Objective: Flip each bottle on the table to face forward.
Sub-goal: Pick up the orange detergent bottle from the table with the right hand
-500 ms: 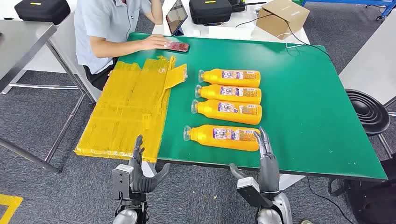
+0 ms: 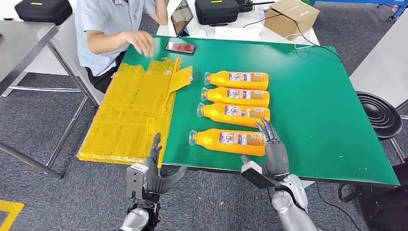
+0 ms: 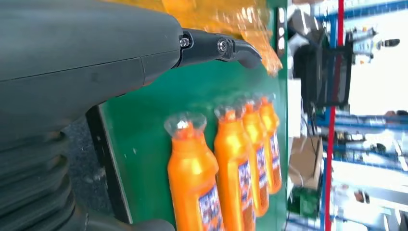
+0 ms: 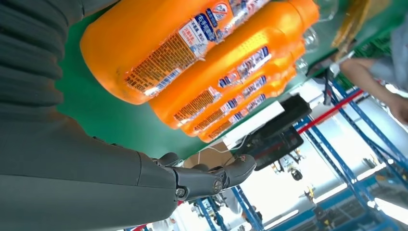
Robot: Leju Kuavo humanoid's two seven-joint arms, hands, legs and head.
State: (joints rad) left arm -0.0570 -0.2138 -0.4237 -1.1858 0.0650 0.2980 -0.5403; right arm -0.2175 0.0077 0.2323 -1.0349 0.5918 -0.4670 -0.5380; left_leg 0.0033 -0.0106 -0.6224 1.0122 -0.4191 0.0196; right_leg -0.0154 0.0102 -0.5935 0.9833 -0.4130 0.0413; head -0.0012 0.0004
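Observation:
Several orange bottles lie on their sides in a row on the green table, caps to the left and labels showing. The nearest bottle lies close to the front edge. My right hand is at that bottle's base end with its fingers spread and holds nothing. In the right wrist view the nearest bottle is close beyond the thumb. My left hand is open just in front of the table's front edge, to the left of the bottle's cap. The left wrist view shows the nearest bottle cap-first.
A flattened yellow plastic sheet covers the table's left part and hangs over its edge. A person sits at the back left with a hand raised to the left of a phone. A black stool stands to the right. A cardboard box is behind.
My right hand has moved forward to the base end of the nearest bottle. My left hand has moved toward the table edge. The person's hand has lifted off the phone.

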